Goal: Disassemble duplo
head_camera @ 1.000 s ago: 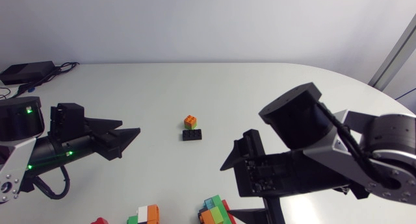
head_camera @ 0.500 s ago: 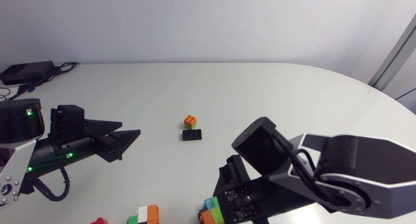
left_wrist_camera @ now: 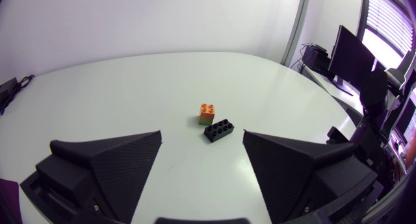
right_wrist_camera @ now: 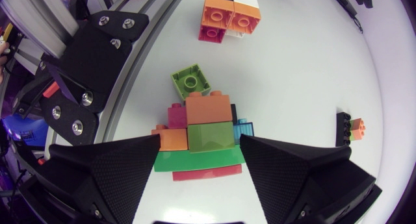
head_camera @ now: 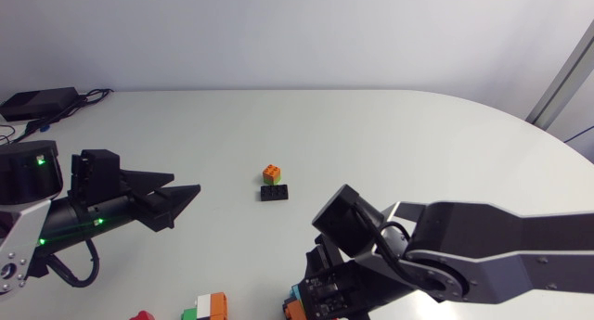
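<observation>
Straddling the main duplo pile (right_wrist_camera: 207, 134), the right claw (right_wrist_camera: 200, 138) is spread wide, one broad finger on each side of the stack; whether either finger actually presses a brick cannot be told. The pile is a green base plate over a red one, carrying orange, green, pink and pale blue bricks pushed together. Just ahead of the claw lies a loose lime brick (right_wrist_camera: 190, 81), hollow underside up, and further ahead a second cluster (right_wrist_camera: 229, 15) of orange, white, black and pink pieces. In the head view the right arm (head_camera: 483, 255) comes in from the right edge and bends down to the lower middle of the frame, where it covers most of the pile, so only a strip of green and orange shows at the bottom edge. The second cluster shows there at the lower left of centre, with a red piece (head_camera: 141, 315) at the bottom edge further left. Near the middle of the white tabletop (head_camera: 390, 144) stands an orange-on-green brick (head_camera: 271, 173), and a flat black brick (head_camera: 274, 193) lies just beside it, on its nearer side. The left claw (head_camera: 186, 183) hangs at the left of the frame, well apart from both, its fingers spread and gripping nothing; its wrist view looks between them at those two bricks ahead.
</observation>
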Robot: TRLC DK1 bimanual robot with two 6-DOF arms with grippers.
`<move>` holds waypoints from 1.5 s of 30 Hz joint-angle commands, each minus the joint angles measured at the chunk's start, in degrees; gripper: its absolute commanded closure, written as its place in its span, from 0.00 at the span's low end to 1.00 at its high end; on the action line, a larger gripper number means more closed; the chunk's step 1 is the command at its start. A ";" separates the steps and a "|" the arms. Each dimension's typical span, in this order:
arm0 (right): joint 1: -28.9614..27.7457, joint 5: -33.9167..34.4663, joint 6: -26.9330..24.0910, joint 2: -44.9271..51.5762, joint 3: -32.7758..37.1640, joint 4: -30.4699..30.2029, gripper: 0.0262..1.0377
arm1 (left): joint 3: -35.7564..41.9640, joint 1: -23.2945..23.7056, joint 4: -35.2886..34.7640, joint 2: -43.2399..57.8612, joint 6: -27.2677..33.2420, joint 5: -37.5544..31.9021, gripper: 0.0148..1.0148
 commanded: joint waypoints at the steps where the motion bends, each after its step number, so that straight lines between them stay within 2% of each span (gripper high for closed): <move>1: 0.49 -0.18 -1.73 1.04 -0.50 0.83 0.20 | -1.33 0.32 0.27 -0.60 0.63 -0.13 0.12; 2: 0.58 -0.18 -1.82 1.30 -0.41 1.01 0.21 | -1.33 0.23 0.19 -0.60 0.63 -0.13 0.12; 6: 0.23 -0.18 -1.91 3.50 0.73 1.36 0.36 | -1.24 -0.03 -1.57 -0.69 0.71 -0.13 0.12; 12: 0.14 -0.36 -1.73 7.01 2.93 1.71 0.62 | -1.06 -0.47 -3.68 -0.77 0.80 -0.04 0.12; 15: -0.39 -1.85 -1.64 7.98 4.25 1.71 0.66 | -1.06 -0.56 -3.77 -0.77 0.98 0.04 0.13; 19: -1.35 -2.21 -1.29 7.01 5.65 1.09 0.71 | -0.98 -0.65 -3.95 -0.77 0.98 0.13 0.13; 23: -2.76 -2.29 2.22 2.88 7.94 1.53 0.71 | -0.18 -0.56 -5.97 -0.86 0.98 2.24 0.13; 29: -2.67 2.10 9.61 2.44 20.33 1.80 0.71 | 1.40 0.05 -10.36 -1.04 2.03 6.46 0.13; 32: -0.83 6.76 13.21 5.08 25.60 4.17 0.70 | 2.72 3.04 -13.35 -1.04 2.47 13.14 0.13; 37: 2.43 15.11 14.44 9.39 26.57 12.26 0.70 | 5.35 9.98 -17.92 0.98 3.53 24.39 0.13; 42: 2.69 15.46 16.37 12.81 26.92 15.60 0.70 | 7.20 17.02 -19.24 3.53 3.53 31.77 0.13; 45: 3.13 15.72 16.46 13.78 25.87 18.58 0.70 | 8.43 19.30 -20.12 6.61 3.53 37.57 0.13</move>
